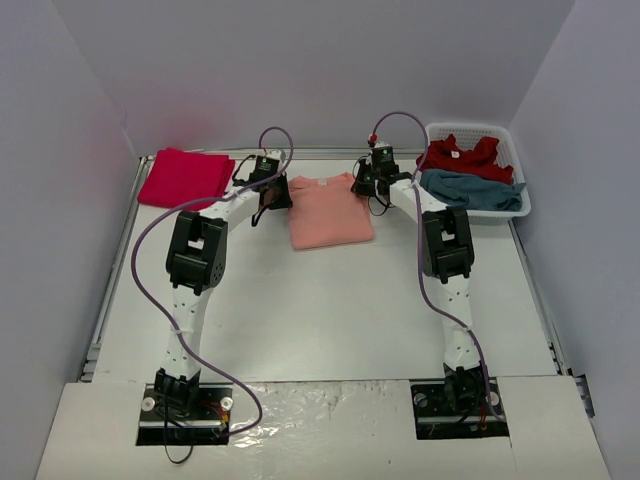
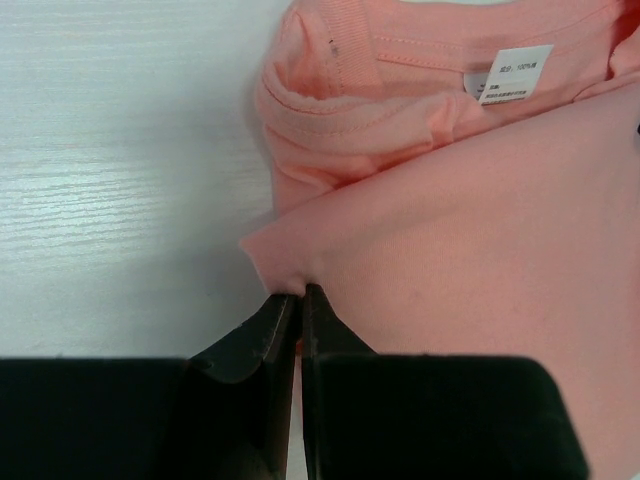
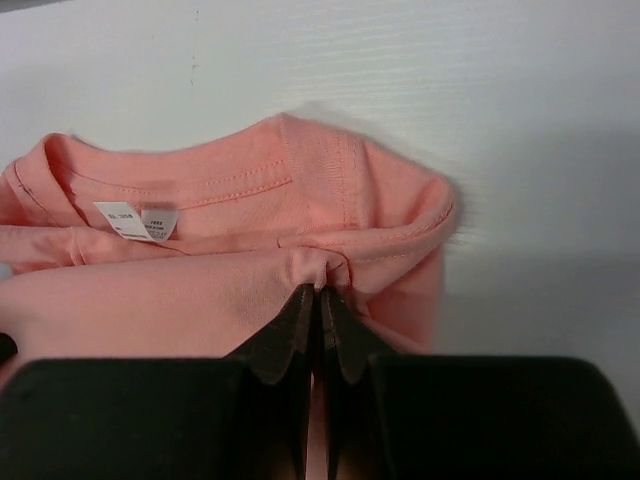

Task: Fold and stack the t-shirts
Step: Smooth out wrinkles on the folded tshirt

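A salmon-orange t-shirt (image 1: 330,212) lies folded at the back middle of the table, collar and white label (image 2: 520,73) toward the far edge. My left gripper (image 2: 300,291) is shut on the top layer's corner at the shirt's left edge (image 1: 285,200). My right gripper (image 3: 322,291) is shut on a pinch of the top layer near the collar at the shirt's right side (image 1: 362,190). A crimson red t-shirt (image 1: 185,178) lies folded at the back left. Another red t-shirt (image 1: 460,157) and a teal-blue t-shirt (image 1: 470,190) lie crumpled in the basket.
The white slotted basket (image 1: 478,130) stands at the back right corner, close to my right arm. Grey walls enclose the table on three sides. The bare white tabletop (image 1: 320,310) stretches between the shirt and the arm bases.
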Available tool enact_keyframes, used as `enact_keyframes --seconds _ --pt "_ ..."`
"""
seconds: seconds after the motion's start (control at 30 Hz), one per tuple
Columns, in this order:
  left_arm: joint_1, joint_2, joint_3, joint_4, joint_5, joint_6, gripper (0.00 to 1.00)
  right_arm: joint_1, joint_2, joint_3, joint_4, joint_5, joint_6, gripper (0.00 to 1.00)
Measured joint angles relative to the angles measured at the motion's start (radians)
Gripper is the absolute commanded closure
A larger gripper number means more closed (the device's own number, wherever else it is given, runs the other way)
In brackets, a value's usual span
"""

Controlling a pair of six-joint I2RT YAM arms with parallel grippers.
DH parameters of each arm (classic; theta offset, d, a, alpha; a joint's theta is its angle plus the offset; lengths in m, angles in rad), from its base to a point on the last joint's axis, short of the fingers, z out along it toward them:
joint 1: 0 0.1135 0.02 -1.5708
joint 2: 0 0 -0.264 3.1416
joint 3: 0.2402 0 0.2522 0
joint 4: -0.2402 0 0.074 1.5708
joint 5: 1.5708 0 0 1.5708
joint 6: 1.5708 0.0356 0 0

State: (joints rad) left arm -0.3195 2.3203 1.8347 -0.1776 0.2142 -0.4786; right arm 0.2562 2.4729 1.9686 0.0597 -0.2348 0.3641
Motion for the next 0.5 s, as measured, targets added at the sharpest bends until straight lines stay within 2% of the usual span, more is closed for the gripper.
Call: enact_keyframes --seconds 0.5 --pt "-0.006 -0.010 0.004 -0.006 -0.001 0.003 0.98 0.000 -0.044 -0.046 -0.007 0.019 -0.013 1.00"
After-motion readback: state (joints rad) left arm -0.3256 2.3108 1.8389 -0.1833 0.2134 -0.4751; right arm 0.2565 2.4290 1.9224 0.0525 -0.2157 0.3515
